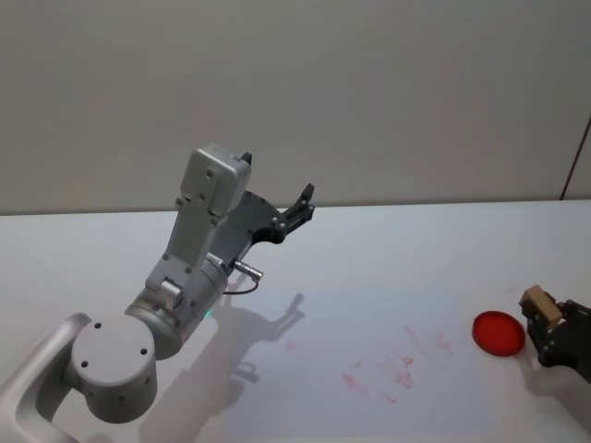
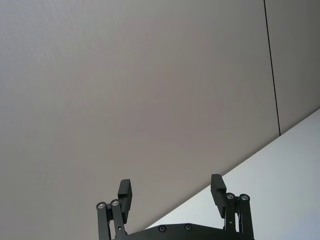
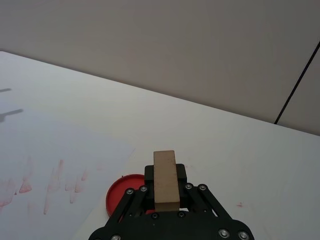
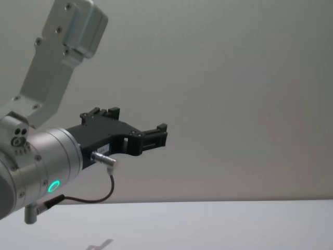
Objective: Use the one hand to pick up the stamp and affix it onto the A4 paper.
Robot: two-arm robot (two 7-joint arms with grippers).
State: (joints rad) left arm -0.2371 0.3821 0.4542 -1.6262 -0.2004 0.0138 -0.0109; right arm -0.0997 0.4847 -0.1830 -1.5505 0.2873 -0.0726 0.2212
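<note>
The stamp (image 1: 537,303), a small tan-brown block, stands upright between the fingers of my right gripper (image 1: 552,325), the hand, which is shut on it at the table's right edge. In the right wrist view the stamp (image 3: 165,177) sits clamped in the right gripper (image 3: 165,186), just beside a round red ink pad (image 3: 124,193). The A4 paper (image 1: 369,360) lies flat to the left of the pad, carrying several faint red smudges. My left gripper (image 1: 301,205) is raised high over the table's left side, open and holding nothing.
The red ink pad (image 1: 499,333) rests on the white table (image 1: 416,249) just off the paper's right edge. The bulky left arm (image 1: 185,286) stands over the table's left side. A plain wall runs behind the table.
</note>
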